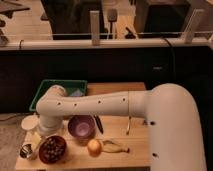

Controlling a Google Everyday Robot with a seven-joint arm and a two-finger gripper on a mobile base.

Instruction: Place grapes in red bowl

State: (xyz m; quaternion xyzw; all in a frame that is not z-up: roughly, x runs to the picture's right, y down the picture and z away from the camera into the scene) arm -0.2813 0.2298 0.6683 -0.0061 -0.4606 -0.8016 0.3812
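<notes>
The red bowl stands at the front left of the wooden table. The grapes, a dark bumpy cluster, lie inside it. My white arm reaches from the right across the table to the left. My gripper hangs from its end, just left of the red bowl and well above the table. The wrist hides most of it.
A lilac purple bowl stands right of the red bowl. A yellowish-orange fruit and a banana peel lie at the front. A white cup, a small metal cup, a green tray and a dark utensil are nearby.
</notes>
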